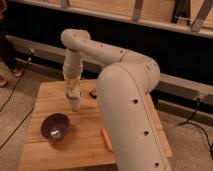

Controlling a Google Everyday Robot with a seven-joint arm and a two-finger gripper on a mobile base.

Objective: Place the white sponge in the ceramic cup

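This is looking like a robot lab or test room rather than a home. A pale robot arm (127, 95) is reaching over a plain wooden bench (50, 97) that is standing alone on a bare grey floor (187, 150), its gripper (73, 94) hanging well above the bench, left of the middle. Black cables (16, 81) are trailing loose across the floor on both sides. Behind, a metal rail (175, 86) is running along a dark wall, and slanted metal struts (137, 10) are leaning against a wooden panel above it.
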